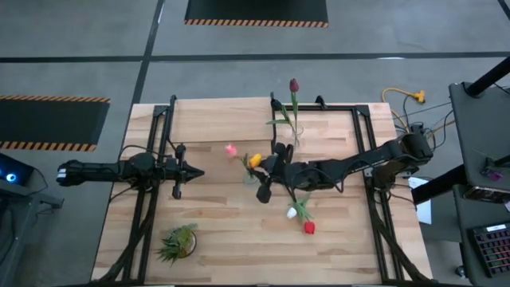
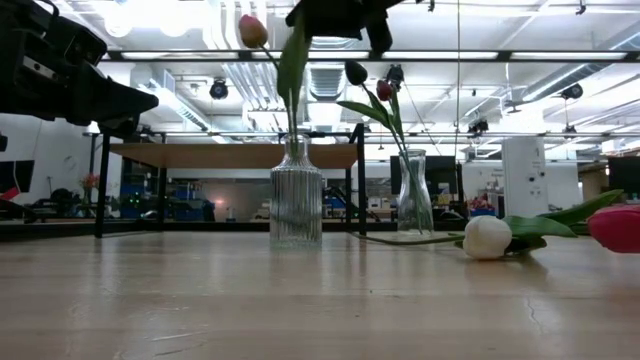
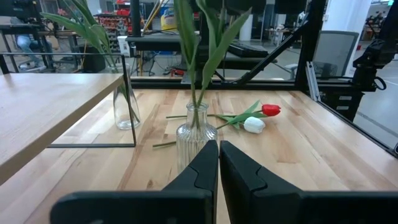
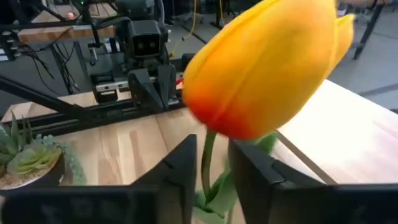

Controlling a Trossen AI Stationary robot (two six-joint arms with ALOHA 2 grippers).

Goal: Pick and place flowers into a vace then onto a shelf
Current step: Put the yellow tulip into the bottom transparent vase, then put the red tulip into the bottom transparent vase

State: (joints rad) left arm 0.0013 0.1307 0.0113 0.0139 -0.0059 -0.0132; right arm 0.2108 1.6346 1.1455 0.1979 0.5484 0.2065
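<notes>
Right tool [image 1: 263, 177] at mid-surface, opening around the orange tulip's [image 4: 264, 68] stem over the ribbed vase [image 2: 296, 205], pink tulip [image 1: 231, 149] already inside. Best lowered straight, released only once the stem was deep. White [image 1: 292, 213] and red [image 1: 309, 228] tulips lay toward the near edge. Left tool [image 3: 217, 171] clenched empty, waiting left.

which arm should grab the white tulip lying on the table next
Probably the right. The white tulip lies just beside the right gripper, which is around the orange-yellow tulip's stem over the ribbed vase. The left gripper waits farther off, shut.
</notes>
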